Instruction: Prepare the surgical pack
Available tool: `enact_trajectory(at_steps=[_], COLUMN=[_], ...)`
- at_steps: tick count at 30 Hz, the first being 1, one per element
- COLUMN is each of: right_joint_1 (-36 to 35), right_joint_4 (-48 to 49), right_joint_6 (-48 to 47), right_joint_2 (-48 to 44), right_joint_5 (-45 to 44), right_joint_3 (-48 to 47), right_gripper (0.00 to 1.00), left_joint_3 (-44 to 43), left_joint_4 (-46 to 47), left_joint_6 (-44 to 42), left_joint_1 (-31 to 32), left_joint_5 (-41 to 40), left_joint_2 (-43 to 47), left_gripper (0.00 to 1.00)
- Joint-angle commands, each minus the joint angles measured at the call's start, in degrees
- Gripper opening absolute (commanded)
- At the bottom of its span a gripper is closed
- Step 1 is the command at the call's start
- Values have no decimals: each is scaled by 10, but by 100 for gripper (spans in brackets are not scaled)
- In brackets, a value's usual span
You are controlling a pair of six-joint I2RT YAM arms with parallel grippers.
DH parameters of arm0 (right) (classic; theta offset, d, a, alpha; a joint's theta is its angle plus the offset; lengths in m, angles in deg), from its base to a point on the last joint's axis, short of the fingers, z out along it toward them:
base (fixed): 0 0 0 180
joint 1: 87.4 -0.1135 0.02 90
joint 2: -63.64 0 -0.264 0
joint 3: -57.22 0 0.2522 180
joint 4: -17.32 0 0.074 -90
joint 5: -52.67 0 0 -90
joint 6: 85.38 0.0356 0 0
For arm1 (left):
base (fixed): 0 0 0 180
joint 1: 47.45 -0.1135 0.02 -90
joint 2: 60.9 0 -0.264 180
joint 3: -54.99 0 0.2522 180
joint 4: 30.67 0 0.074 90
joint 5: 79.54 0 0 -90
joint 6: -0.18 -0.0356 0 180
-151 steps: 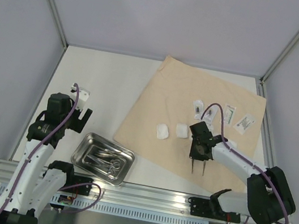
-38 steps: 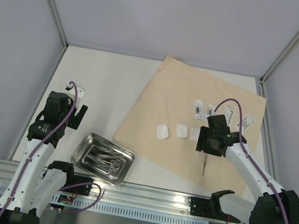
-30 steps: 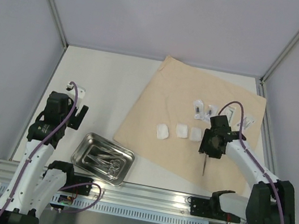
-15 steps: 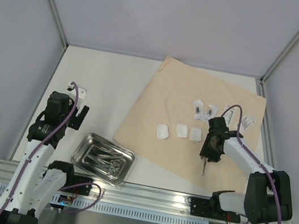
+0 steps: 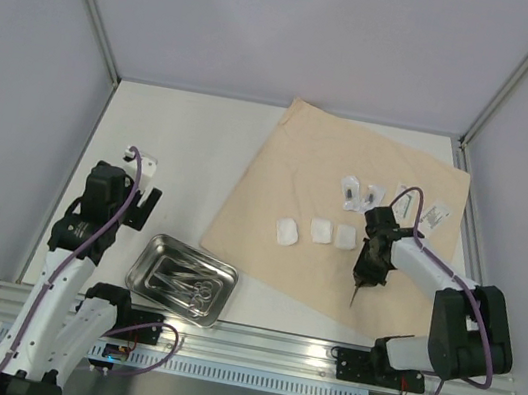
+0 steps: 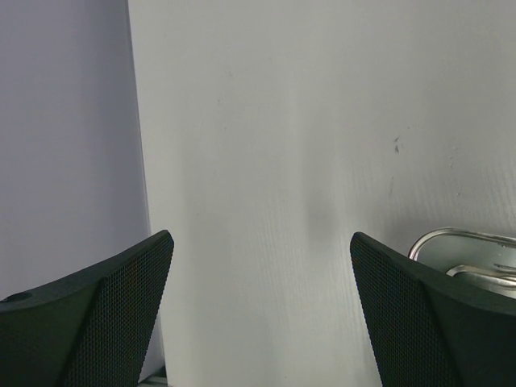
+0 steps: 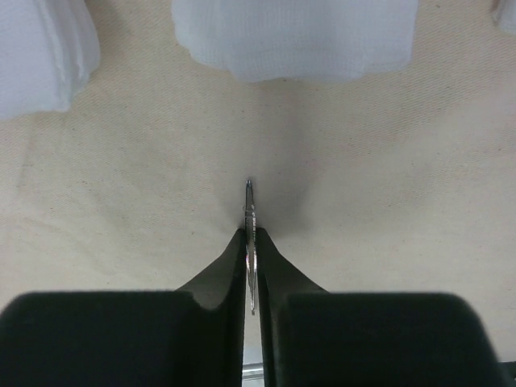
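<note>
Right gripper (image 5: 362,283), lower right of the top view: fingers pinched together on the tweezers (image 7: 248,201), whose steel tip pokes out past the pads, low over the tan wrap sheet (image 5: 320,166). Three gauze pads (image 5: 321,230) lie in a row on the sheet, just left of that gripper. Small clear packets (image 5: 350,187) sit above them, near the sheet's right edge.

Left gripper (image 6: 260,238), left of frame: fingers spread wide, nothing between them, above bare table (image 5: 182,143). Steel tray (image 5: 196,252), holding clamps (image 5: 190,287), sits lower left, off the sheet.
</note>
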Motion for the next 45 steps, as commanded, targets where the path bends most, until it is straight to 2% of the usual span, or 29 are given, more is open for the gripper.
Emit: enact_trajectory(at_steps=[1,2,6,10,12,13,15,16,18,19,21,22,27,30,37,45], right_joint_1=[2,2,-3,-51,-115,-179,-258,-332,-391,-445,-493,-530,-576,-596,-636,-640], right_joint_4=[3,3,-3,-46,-51,-44,-5,14,76,92,128,135,118,122,107,91], right_joint_6=[7,7,0,0,-7,-17,-43,-89,-157,-227,-289,-349,-433,-464,-507,-520], right_joint_2=[-6,-8,-21,-63,-74,-78,-68,-58,-7,17,92,119,286,334,389,429], right_joint_5=[-3,-3,-9,-92,-130,-141,-190,-197,-160,-144,-120,-113,-33,0,34,33], right_joint_3=[5,5,-5,-50,-102,-125,-188,-209,-273,-293,-357,-381,-507,-543,-564,-574], right_gripper=[4,1,0,1,0,1,0,1,0,0,0,0,1,1,0,0], left_joint_3=[-1,-1,-1,0,2,3,5,4,3,1,-1,-2,-6,-4,-7,-2], left_joint_4=[-2,-1,-1,0,1,3,5,6,9,15,21,24,28,39,43,43], left_joint_6=[-3,-4,-4,-4,-4,-4,-3,-3,-3,-1,0,2,7,8,12,10], left_joint_1=[5,5,7,7,7,7,6,5,0,-9,-23,-28,-47,-62,-64,-64], left_joint_5=[1,0,0,-5,-9,-15,-22,-30,-38,-58,-81,-101,-126,-152,-161,-151], left_joint_2=[8,8,10,10,7,5,0,-2,-5,-6,-6,-6,-4,-5,-14,-16], left_gripper=[100,100,100,100,100,100,100,100,100,100,100,100,100,100,100,100])
